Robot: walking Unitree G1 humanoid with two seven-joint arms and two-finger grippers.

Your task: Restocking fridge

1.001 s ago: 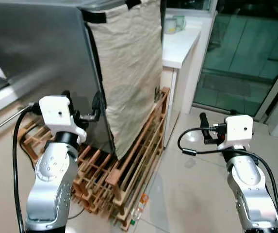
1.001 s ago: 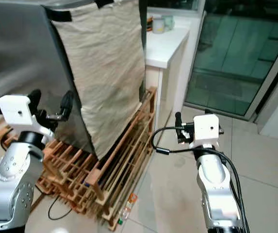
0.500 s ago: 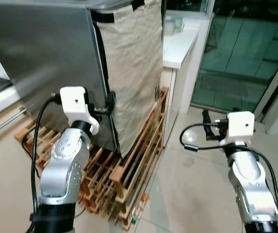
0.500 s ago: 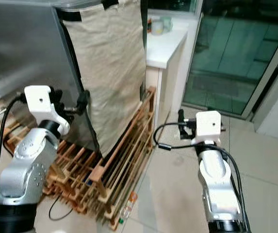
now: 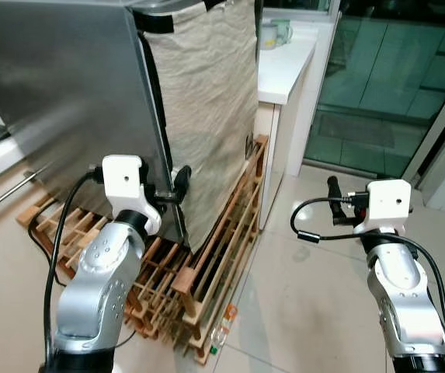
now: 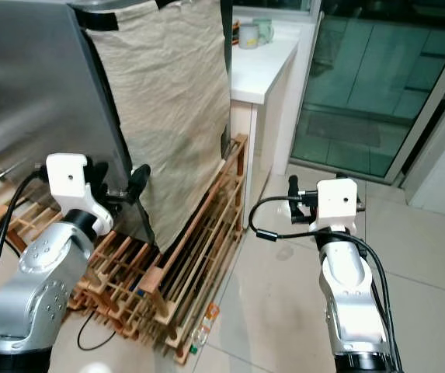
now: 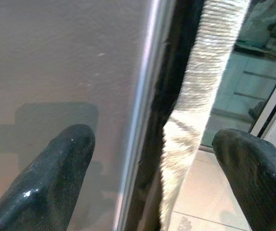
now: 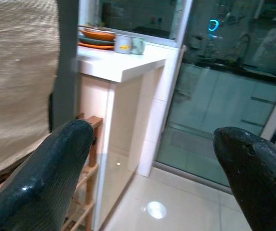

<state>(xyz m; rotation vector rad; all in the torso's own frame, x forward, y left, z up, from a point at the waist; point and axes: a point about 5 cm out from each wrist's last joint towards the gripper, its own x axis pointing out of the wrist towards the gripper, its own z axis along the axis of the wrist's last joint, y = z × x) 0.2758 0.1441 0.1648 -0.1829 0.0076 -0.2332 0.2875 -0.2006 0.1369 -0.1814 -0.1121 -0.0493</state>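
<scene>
Here the upright fridge door (image 5: 59,85) edge sits between the left pincer (image 7: 152,168) fingers.

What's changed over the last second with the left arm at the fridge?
The left gripper has swung in from beside the steel fridge door to its edge; its open fingers now straddle the edge by the beige cloth, gripping nothing. The right gripper stays raised and open over the floor. The wooden rack is unmoved.

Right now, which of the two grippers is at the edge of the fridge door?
The left gripper: its open fingers straddle the edge of the steel fridge door, beside the beige cloth. The right gripper hangs over the floor tiles.
</scene>
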